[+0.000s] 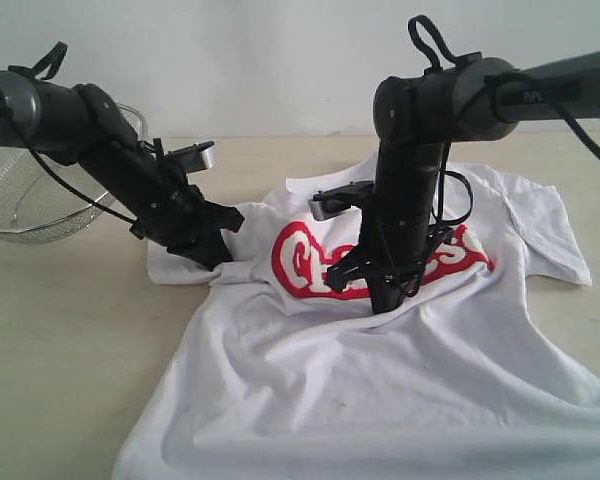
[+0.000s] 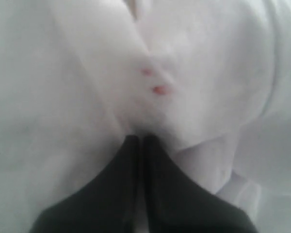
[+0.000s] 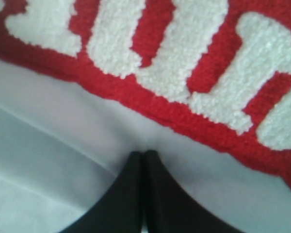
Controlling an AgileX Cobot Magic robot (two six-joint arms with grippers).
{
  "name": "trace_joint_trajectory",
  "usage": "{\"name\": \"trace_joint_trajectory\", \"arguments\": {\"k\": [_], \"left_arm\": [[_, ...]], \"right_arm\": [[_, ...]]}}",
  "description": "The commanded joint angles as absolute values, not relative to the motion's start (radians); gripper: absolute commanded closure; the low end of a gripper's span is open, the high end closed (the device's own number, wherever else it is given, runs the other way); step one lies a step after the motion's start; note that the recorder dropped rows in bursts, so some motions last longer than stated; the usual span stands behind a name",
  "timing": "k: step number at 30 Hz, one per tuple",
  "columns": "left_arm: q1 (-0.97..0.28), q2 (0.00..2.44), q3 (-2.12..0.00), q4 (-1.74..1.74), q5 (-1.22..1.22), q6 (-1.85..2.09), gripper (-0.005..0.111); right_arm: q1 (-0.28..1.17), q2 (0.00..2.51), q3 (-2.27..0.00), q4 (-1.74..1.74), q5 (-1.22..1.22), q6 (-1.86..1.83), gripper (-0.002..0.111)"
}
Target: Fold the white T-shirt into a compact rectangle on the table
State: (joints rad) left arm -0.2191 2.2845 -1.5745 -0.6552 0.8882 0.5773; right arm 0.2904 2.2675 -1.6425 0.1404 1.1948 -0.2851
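One white T-shirt (image 1: 380, 390), spread chest-up over the centre and lower right of the exterior view, hem running off the bottom edge, collar end toward the back. Rumpled rather than flat: creases fanning out across the lower body, one sleeve laid out flat at the right, the opposite sleeve and shoulder bunched into a small heap at centre left. Red lettering (image 1: 310, 262) with white fill across the chest, partly hidden behind the right arm; seen very close in the right wrist view as thick, fuzzy red lettering (image 3: 174, 58) filling the upper part of that frame, plain white T-shirt (image 3: 63, 126) below it. Left gripper (image 1: 218, 262) down at the bunched heap, coming in at a slant from the upper left. In the left wrist view, left gripper (image 2: 138, 138) with both dark fingers pressed together, a ridge of the white T-shirt (image 2: 63, 73) gathered up from the tips and apparently pinched between them; two small red flecks (image 2: 155, 82) on that ridge, blurred. Right gripper (image 1: 385, 300) standing nearly upright at mid-frame, tips sunk into the cloth just below the lettering, creases converging on that spot. In the right wrist view, right gripper (image 3: 139, 154) clenched tight, tips touching the cloth just under the red border; cannot tell whether any cloth is caught between them. Under everything, the pale beige table (image 1: 60, 340), bare along the left side. At the far left, a round wire-mesh basket (image 1: 30, 190), partly behind the left arm and apart from the shirt.
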Motion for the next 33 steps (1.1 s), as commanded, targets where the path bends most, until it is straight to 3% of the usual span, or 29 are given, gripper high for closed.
{"name": "trace_joint_trajectory", "arguments": {"k": [1, 6, 13, 23, 33], "left_arm": [[-0.221, 2.206, -1.535, -0.637, 0.945, 0.565, 0.102], [-0.221, 2.073, -1.529, -0.637, 0.916, 0.569, 0.102], [-0.221, 2.029, -1.566, -0.637, 0.617, 0.602, 0.102], [-0.221, 2.241, -1.747, -0.93, 0.737, 0.824, 0.102], [-0.284, 2.353, -1.872, -0.735, 0.831, 0.735, 0.102]], "right_arm": [[0.289, 2.313, -1.605, 0.03, 1.221, -0.276, 0.108], [0.289, 2.313, -1.605, -0.011, 1.221, -0.243, 0.108], [0.289, 2.313, -1.605, -0.01, 1.221, -0.239, 0.108], [0.289, 2.313, -1.607, -0.01, 1.221, -0.239, 0.108], [0.289, 2.313, -1.607, -0.01, 1.221, -0.237, 0.108]]}}
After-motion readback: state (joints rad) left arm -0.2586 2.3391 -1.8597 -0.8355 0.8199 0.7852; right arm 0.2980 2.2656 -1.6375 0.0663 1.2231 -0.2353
